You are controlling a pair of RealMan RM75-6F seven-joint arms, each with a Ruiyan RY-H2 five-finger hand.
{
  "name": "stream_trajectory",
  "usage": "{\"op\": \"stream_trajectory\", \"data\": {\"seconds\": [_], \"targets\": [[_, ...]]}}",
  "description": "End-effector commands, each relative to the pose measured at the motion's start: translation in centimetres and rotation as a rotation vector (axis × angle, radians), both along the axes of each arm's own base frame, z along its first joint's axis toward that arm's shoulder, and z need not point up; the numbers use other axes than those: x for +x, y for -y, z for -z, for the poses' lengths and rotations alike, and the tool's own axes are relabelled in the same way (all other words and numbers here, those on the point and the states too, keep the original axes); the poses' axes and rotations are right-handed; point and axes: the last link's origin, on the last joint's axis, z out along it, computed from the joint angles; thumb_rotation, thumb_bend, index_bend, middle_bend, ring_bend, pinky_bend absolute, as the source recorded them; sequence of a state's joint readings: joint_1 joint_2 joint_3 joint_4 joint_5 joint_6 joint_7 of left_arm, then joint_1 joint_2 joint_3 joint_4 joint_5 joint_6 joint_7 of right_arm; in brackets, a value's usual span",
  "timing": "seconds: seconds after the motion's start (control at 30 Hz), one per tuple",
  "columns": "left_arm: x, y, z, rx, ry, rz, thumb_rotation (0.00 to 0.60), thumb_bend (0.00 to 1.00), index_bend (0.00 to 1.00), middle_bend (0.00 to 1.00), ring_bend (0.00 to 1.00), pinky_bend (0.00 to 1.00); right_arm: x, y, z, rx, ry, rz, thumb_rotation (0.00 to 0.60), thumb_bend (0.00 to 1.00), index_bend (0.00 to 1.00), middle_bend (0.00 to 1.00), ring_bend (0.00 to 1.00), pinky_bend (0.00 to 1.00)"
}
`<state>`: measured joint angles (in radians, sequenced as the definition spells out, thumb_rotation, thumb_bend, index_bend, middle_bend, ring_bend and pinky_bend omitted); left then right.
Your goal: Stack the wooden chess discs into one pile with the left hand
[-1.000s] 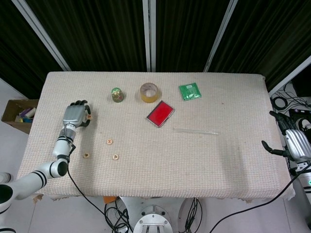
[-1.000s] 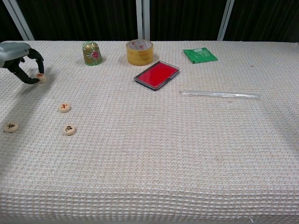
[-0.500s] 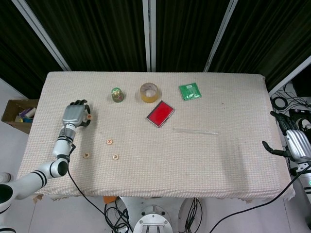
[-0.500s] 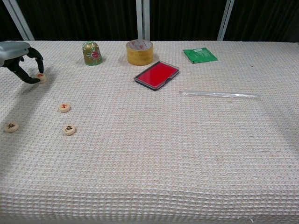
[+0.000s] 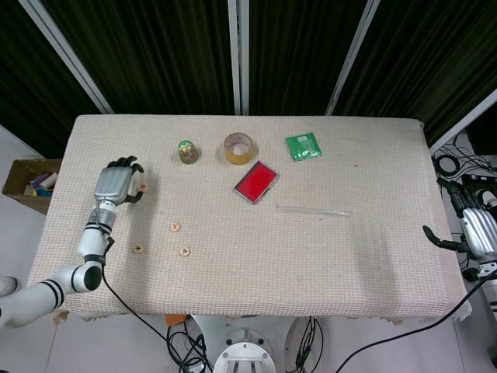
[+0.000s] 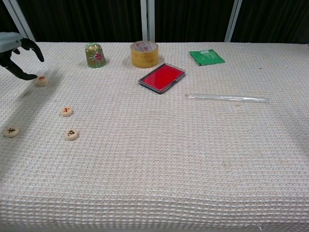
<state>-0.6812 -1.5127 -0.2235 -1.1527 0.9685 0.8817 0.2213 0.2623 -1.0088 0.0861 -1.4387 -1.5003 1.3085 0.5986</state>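
Left hand (image 6: 14, 53) has let go of the far round wooden chess disc w/ red mark (image 6: 42, 81). Half a sec ago its fingertips were down on that disc; now they're lifted and spread wide, holding nothing, w/ the disc lying free on the cloth-covered counter (image 6: 193, 159) just beside the fingers, at about 4 o'clock from the hand in chest view.

Judgement: the disc wasn't carried anywhere, so the grasp looks failed or abandoned. No pile yet: all four discs lie single and apart. The red-marked disc nearer centre (image 6: 66, 111), the dark-marked disc at the counter's left edge (image 6: 11, 131) and the dark-marked disc nearest the robot (image 6: 71, 134) sit in a loose group at about 6 o'clock from the far one. A fresh grip is prob. needed.

Views: chest view shows the gap between fingertips and disc plainly, plus the marks on the disc faces; it cuts off most of the left hand and doesn't show the right at all. Head view shows the whole left hand (image 5: 115, 183) and forearm, w/ the disc (image 5: 143, 186) a small dot beside it. Only there is the right hand (image 5: 475, 231) seen, off the counter's right edge at 3 o'clock, fingers apart, holding nothing.
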Motion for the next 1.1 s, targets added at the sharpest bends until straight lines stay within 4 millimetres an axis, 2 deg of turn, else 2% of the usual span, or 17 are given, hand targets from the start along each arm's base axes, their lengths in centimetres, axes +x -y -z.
{"op": "stream_trajectory", "data": {"seconds": [0.03, 0.27, 0.43, 0.53, 0.73, 1.1], "targets": [[-0.2, 4.5, -2.6, 0.004, 0.053, 0.063, 0.6, 0.28, 0.35, 0.12, 0.11, 0.18, -0.1, -0.1, 0.1, 0.004, 0.001, -0.002, 0.6, 0.26, 0.0, 0.1, 0.0, 0.0], [-0.9, 10.7, -3.7, -0.088, 0.063, 0.07, 0.6, 0.28, 0.44, 0.12, 0.11, 0.18, 0.1, -0.1, 0.4, 0.011, 0.004, -0.022, 0.6, 0.26, 0.0, 0.1, 0.0, 0.0], [-1.0, 14.0, -2.7, -0.163, 0.072, 0.068, 0.6, 0.28, 0.44, 0.12, 0.11, 0.18, 0.2, -0.1, 0.5, 0.013, 0.005, -0.03, 0.6, 0.26, 0.0, 0.1, 0.0, 0.0], [-1.2, 15.0, -1.3, -0.211, 0.048, 0.073, 0.6, 0.28, 0.43, 0.12, 0.11, 0.18, 0.3, -0.1, 0.6, 0.015, 0.006, -0.031, 0.6, 0.26, 0.0, 0.1, 0.0, 0.0], [-1.5, 15.4, 0.4, -0.232, 0.025, 0.06, 0.6, 0.28, 0.41, 0.12, 0.11, 0.18, 0.3, -0.1, 0.6, 0.013, 0.009, -0.038, 0.6, 0.26, 0.0, 0.1, 0.0, 0.0], [-2.6, 14.9, 1.2, -0.215, 0.014, 0.007, 0.6, 0.31, 0.41, 0.12, 0.11, 0.18, 0.3, -0.3, 0.5, 0.01, 0.009, -0.033, 0.6, 0.26, 0.0, 0.1, 0.0, 0.0]]}}
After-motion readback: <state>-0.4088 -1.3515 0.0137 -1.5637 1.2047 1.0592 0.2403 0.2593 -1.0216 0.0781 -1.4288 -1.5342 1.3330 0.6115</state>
